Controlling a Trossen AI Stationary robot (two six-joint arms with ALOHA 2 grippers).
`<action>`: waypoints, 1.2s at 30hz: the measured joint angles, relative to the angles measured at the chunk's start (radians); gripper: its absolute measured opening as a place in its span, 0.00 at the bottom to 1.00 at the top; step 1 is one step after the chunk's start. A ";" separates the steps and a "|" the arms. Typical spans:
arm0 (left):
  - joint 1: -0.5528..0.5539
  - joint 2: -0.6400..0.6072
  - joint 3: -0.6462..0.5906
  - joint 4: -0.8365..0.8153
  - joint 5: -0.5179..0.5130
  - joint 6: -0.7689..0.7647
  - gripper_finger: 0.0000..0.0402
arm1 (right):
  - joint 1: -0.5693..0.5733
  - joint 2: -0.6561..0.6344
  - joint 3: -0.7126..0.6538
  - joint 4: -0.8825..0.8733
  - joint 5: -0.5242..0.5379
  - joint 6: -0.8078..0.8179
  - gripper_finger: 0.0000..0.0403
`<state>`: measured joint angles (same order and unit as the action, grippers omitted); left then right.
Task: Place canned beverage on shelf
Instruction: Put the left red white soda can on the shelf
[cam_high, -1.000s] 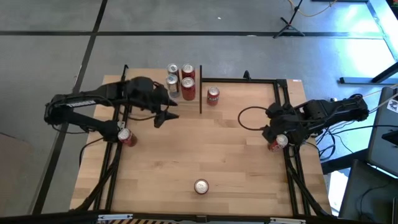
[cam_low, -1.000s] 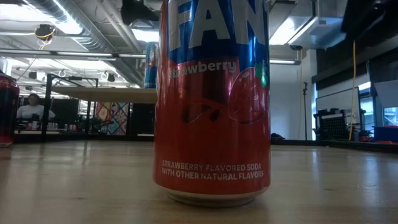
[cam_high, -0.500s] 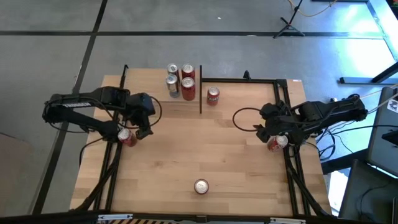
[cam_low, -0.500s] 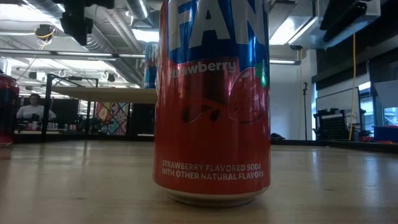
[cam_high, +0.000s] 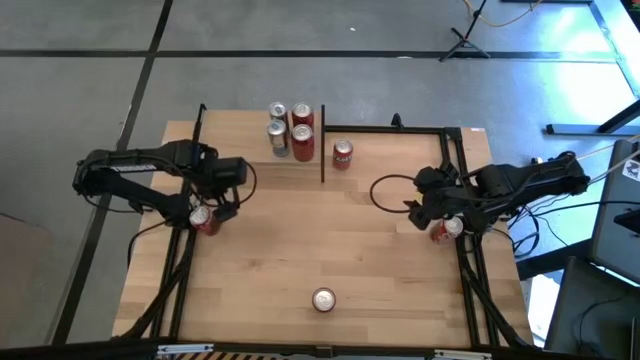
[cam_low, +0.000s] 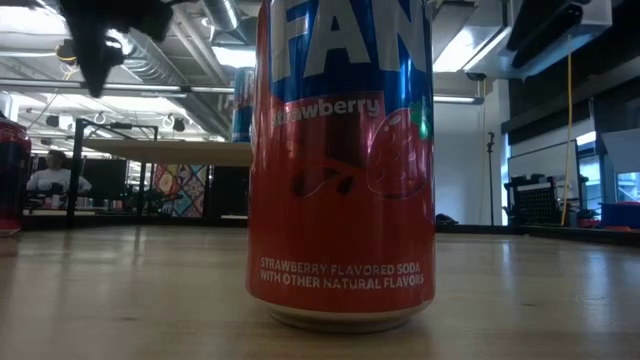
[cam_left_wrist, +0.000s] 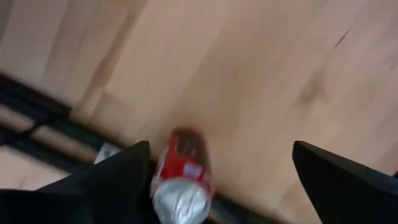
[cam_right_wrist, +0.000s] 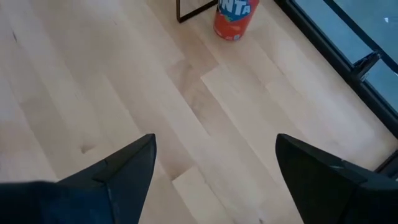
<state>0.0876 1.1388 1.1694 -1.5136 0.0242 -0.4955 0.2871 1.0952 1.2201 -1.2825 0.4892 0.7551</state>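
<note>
A red can (cam_high: 203, 218) stands at the table's left edge, also in the left wrist view (cam_left_wrist: 183, 180). My left gripper (cam_high: 226, 208) (cam_left_wrist: 221, 149) is open just right of it, touching nothing. My right gripper (cam_high: 410, 212) (cam_right_wrist: 215, 138) is open and empty over the table's right part. The small wood shelf (cam_high: 285, 168) at the far middle carries several cans (cam_high: 302, 140). One red can (cam_high: 342, 153) (cam_right_wrist: 235, 17) stands on the table beside the shelf. Another red Fanta can (cam_high: 323, 298) (cam_low: 340, 160) stands near the front edge.
A red can (cam_high: 445, 228) stands under my right arm at the table's right edge. Black frame rails (cam_high: 455, 170) run along the table's sides. In the low view my left gripper (cam_low: 100, 40) shows at the upper left. A person (cam_low: 48, 172) sits far behind.
My left gripper has drawn back from in front of the shelf toward the table's left and near edges, ending beside the can at the left edge and tipped downward. My right gripper has shifted a little toward the table's left.
</note>
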 joint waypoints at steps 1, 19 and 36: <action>-0.005 0.000 0.000 -0.021 0.000 -0.005 0.97 | 0.000 0.002 0.000 0.000 0.001 0.000 0.79; -0.045 -0.072 -0.057 -0.058 0.023 0.176 0.99 | 0.000 0.003 0.000 0.011 0.017 0.018 0.79; -0.045 -0.223 -0.313 -0.057 0.010 0.237 0.99 | 0.000 0.003 0.000 0.010 0.017 0.025 0.79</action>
<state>0.0422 0.9155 0.8563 -1.5707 0.0343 -0.2584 0.2874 1.0985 1.2201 -1.2720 0.5064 0.7803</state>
